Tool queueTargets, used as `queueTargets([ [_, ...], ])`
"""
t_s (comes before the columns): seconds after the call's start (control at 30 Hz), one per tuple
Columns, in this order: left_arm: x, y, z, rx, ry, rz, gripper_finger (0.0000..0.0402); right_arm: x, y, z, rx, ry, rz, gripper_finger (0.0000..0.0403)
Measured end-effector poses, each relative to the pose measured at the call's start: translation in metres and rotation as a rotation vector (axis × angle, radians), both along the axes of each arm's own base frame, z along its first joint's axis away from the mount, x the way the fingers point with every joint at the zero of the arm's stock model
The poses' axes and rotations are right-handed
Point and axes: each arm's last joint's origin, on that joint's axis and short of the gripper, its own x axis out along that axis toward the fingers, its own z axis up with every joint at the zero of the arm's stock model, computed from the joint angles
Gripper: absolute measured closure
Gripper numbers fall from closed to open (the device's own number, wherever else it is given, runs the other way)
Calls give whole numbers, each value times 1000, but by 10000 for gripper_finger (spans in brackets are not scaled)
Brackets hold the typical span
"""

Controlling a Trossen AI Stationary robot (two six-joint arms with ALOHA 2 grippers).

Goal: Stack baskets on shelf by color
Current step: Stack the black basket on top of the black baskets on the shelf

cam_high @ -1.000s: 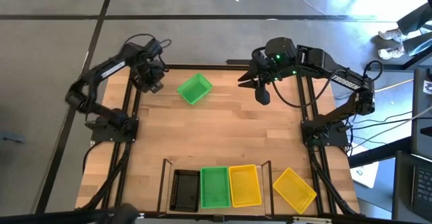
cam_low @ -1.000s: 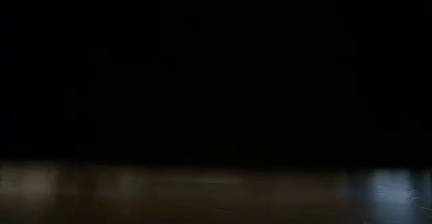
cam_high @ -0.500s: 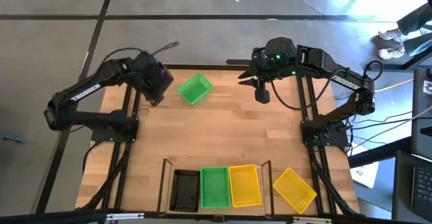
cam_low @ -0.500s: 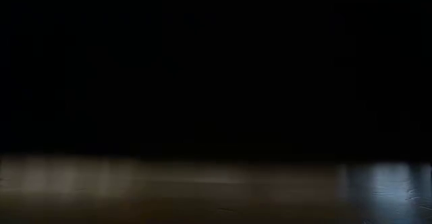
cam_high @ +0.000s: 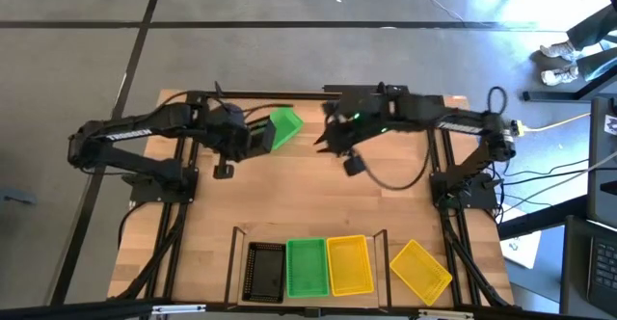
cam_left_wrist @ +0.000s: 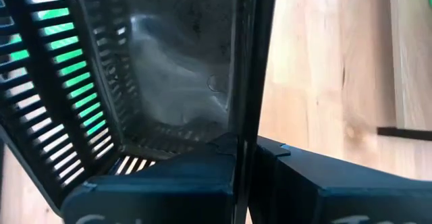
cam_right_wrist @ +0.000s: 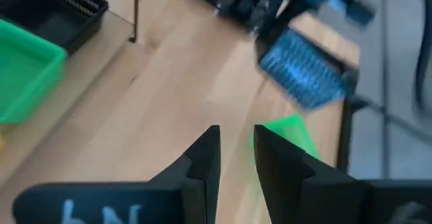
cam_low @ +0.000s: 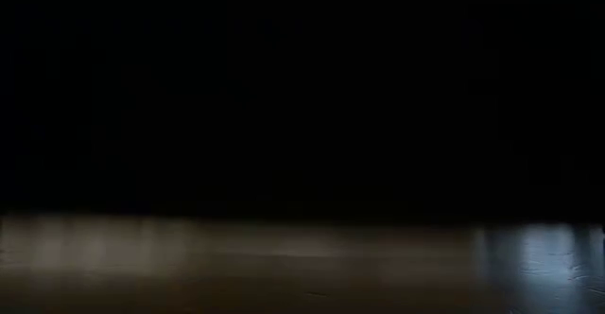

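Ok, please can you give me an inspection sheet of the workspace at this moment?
Surface: light wooden table.
Job's things: shelf holds shelf black basket, shelf green basket, shelf yellow basket side by side; second yellow basket beside it; loose green basket at far edge.
Clutter: nothing seen.
Grippers: left gripper shut on held black basket; right gripper open, empty.
Cables: black cable under right arm; yellow cable on floor.
Surroundings: grey floor; a person's shoes.
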Motion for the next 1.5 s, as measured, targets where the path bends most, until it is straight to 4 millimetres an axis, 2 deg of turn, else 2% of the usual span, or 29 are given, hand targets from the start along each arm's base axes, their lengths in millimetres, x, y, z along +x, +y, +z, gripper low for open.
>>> queueTargets([
  [0.23, 25, -9, -19, -61, 93, -102, 401, 45, 15, -22, -181, -103, 116, 315],
  [0.43, 40, -13, -31, -95, 126, -159, 401, 68, 17, -53, -281, -51, 218, 315],
  [0.57, 46, -15, -33, -109, 108, -181, 401, 83, 17, -64, -297, -85, 221, 315],
  [1.0, 51, -21, -33, -143, 73, -217, 401, 101, 17, -92, -387, -46, 312, 315],
  [1.33, 53, -28, -33, -149, 65, -229, 401, 102, 17, -95, -403, -42, 340, 315],
  [1.5, 53, -31, -32, -147, 57, -243, 401, 101, 19, -95, -387, -59, 413, 315],
])
